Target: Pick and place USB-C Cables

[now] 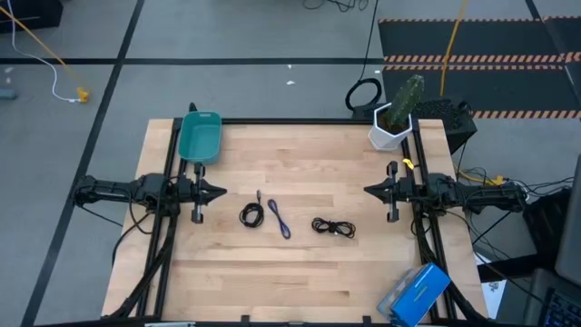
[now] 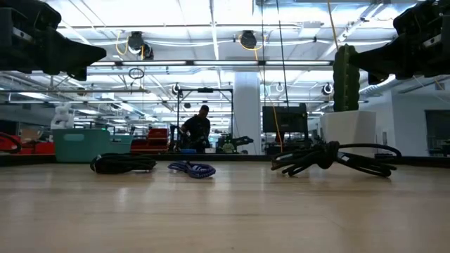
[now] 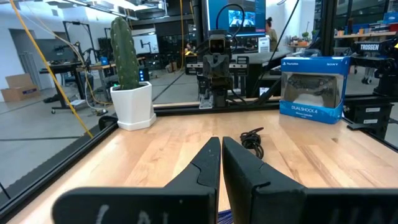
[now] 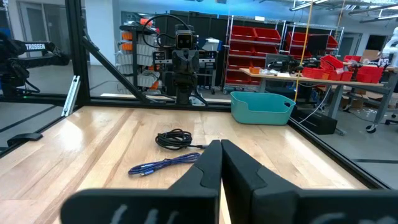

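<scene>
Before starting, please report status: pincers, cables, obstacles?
Left pincer and right pincer shut, empty, at table sides. Three cables on table. Nothing blocking.

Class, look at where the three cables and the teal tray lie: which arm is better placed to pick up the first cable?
Probably left. The left gripper waits nearest the coiled black cable, the blue-purple cable and the teal tray; the right gripper sits nearer only the other black cable.

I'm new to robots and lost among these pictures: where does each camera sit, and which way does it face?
High: overhead, angled down; both arms flank the wooden table.
Low: tabletop height, facing the room; arms overhead.
Left wrist: past the shut left gripper toward the right arm.
Right wrist: past the shut right gripper toward the teal plastic tray.
All share the blue-purple cable.
</scene>
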Robot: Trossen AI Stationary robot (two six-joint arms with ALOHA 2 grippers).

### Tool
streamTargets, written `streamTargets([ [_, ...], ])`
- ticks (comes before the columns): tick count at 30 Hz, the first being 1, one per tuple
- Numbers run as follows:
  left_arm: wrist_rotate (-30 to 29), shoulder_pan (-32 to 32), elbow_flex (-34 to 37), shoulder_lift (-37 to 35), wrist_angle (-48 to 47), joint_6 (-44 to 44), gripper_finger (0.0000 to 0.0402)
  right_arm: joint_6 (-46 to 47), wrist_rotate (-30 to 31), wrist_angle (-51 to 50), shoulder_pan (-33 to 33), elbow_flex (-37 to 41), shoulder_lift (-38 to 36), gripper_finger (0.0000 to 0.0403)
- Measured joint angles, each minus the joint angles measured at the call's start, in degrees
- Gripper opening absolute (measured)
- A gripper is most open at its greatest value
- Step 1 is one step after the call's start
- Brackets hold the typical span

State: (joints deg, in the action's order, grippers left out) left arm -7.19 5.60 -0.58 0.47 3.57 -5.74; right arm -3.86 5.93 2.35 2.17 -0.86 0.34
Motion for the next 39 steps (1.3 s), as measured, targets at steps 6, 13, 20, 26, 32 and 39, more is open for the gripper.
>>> streamTargets([
  [6,0.0,0.0,0.0,0.0,0.0,0.0,0.0021,0.0,0.0,0.0,0.0,0.0,0.0,0.0],
  [13,0.8,0.1,0.0,0.0,1.3,2.5,0.0021,0.0,0.0,0.0,0.0,0.0,0.0,0.0],
  [20,1.7,0.1,-1.3,0.2,3.9,5.0,0.0021,0.0,0.0,0.0,0.0,0.0,0.0,0.0],
  [26,1.8,0.2,-10.1,4.5,-4.8,8.1,0.0021,0.0,0.0,0.0,0.0,0.0,0.0,0.0],
  [32,2.9,0.2,-24.0,12.9,-14.1,9.0,0.0021,0.0,0.0,0.0,0.0,0.0,0.0,0.0],
  [39,4.7,0.2,-42.9,24.2,-25.7,8.8,0.0021,0.0,0.0,0.9,0.0,0.0,0.0,0.0],
])
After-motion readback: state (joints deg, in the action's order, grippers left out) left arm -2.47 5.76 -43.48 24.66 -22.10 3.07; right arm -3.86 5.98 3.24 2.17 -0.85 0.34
